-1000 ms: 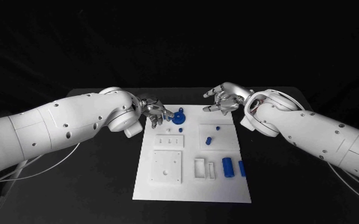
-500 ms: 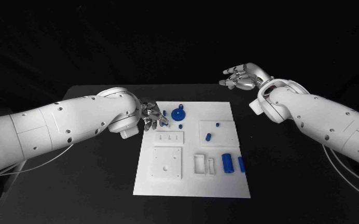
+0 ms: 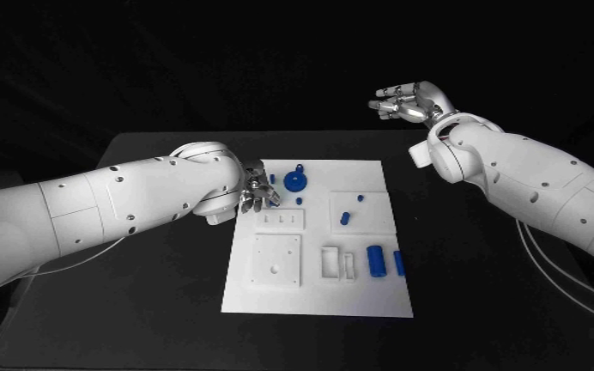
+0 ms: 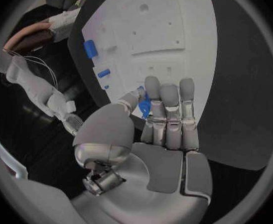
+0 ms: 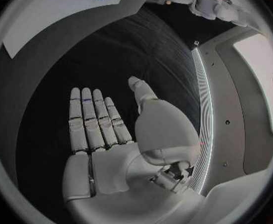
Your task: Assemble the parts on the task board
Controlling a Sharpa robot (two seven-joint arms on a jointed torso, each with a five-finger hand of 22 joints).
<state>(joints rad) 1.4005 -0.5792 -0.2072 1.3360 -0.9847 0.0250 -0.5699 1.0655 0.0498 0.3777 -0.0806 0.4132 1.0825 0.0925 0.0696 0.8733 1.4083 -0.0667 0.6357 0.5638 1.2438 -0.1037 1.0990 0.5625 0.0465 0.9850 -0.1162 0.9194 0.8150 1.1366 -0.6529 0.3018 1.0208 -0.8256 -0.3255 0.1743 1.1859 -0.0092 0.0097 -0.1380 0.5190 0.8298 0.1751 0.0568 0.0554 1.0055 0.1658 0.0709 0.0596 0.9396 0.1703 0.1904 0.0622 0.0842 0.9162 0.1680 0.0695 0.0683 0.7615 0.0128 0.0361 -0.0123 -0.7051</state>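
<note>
The left robot hand (image 3: pixel 257 191) pinches what seems a small blue part (image 4: pixel 144 104) at the task board (image 3: pixel 372 298) far-left corner (light, rigid, best held by its sides); the right robot hand (image 3: pixel 406 102) hangs open, well apart.

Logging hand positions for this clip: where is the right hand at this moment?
In the head view the right hand is raised off the task board, beyond the table's far right corner, open and holding nothing.
</note>
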